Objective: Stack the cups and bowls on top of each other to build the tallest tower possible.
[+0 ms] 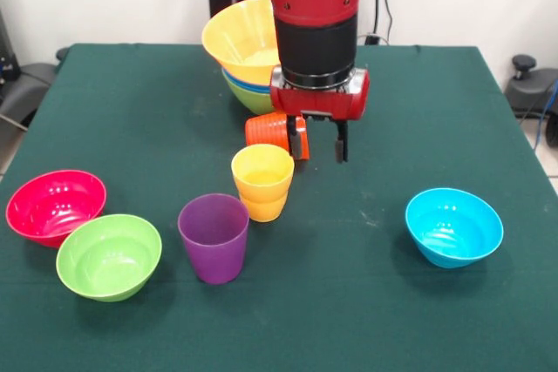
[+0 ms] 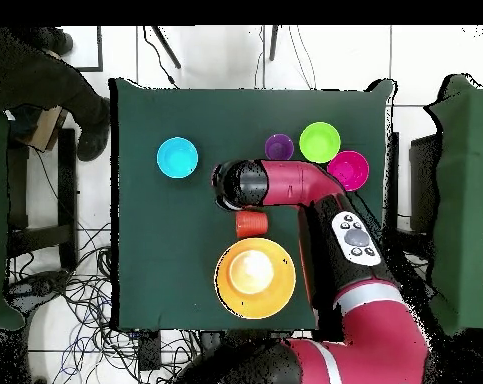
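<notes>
My gripper (image 1: 319,147) hangs open and empty over the table's middle. One finger (image 1: 296,141) stands just in front of the ribbed orange-red cup (image 1: 272,131), which lies on its side. The yellow cup (image 1: 261,182) stands upright just in front of it, and the purple cup (image 1: 214,238) stands nearer, to the left. The tower (image 1: 246,41) stands behind: a wide orange-yellow bowl over blue rims and a green bowl (image 1: 251,98). Loose bowls are the pink-red (image 1: 55,205), the small green (image 1: 109,256) and the light-blue (image 1: 453,226). In the overhead view the arm's wrist (image 2: 230,185) hides the gripper and the yellow cup.
The overhead view shows the tower (image 2: 255,278), the orange-red cup (image 2: 250,223), the purple cup (image 2: 278,147), the green bowl (image 2: 320,142), the pink-red bowl (image 2: 348,170) and the light-blue bowl (image 2: 177,158). A person (image 2: 45,80) sits at the top-left edge.
</notes>
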You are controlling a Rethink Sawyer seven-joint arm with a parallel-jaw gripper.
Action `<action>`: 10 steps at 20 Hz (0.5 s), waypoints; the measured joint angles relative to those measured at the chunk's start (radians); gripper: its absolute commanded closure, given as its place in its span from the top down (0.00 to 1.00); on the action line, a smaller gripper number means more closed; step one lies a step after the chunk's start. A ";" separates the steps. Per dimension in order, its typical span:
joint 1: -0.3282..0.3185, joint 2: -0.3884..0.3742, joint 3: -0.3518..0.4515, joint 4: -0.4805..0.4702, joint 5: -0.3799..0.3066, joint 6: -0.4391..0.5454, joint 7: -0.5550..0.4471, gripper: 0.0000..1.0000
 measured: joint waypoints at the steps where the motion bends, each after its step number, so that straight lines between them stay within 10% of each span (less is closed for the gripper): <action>1: 0.000 -0.007 0.000 0.000 0.000 0.000 0.000 1.00; 10: -0.001 -0.035 0.006 0.000 0.000 0.000 0.000 1.00</action>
